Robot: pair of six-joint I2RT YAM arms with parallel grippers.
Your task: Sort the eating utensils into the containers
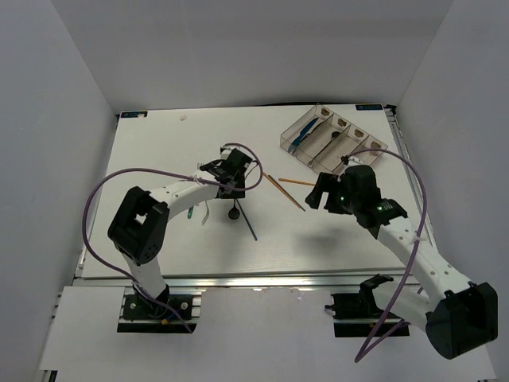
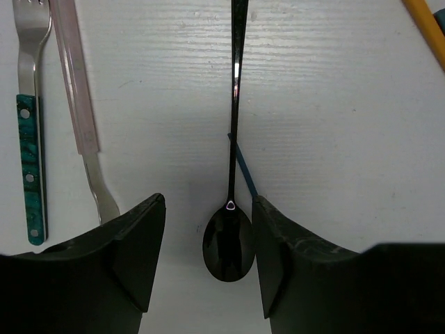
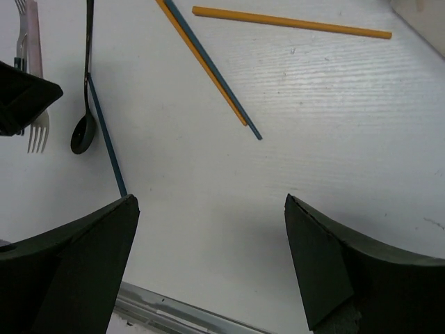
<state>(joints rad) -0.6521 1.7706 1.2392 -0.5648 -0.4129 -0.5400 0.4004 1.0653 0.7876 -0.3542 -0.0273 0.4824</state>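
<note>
A black spoon (image 2: 228, 243) lies flat on the white table, its bowl below my left gripper's (image 2: 208, 209) fingers. The jaws are partly closed above the spoon, not yet round it. A dark blue-grey chopstick (image 2: 243, 167) passes under the spoon's stem. A teal-handled fork (image 2: 29, 160) and a pink-handled fork (image 2: 76, 90) lie to the left. My right gripper (image 3: 210, 202) hovers open over bare table, with two orange chopsticks (image 3: 292, 22) (image 3: 205, 66) and a dark one (image 3: 215, 73) beyond it. The containers (image 1: 330, 137) stand at the back right.
One container compartment holds a blue-handled knife (image 1: 305, 135), another holds dark utensils (image 1: 334, 139). The table's metal front rail (image 3: 181, 309) runs well clear of my right gripper. White walls enclose the table on three sides. A purple cable (image 1: 119, 179) loops over the left arm.
</note>
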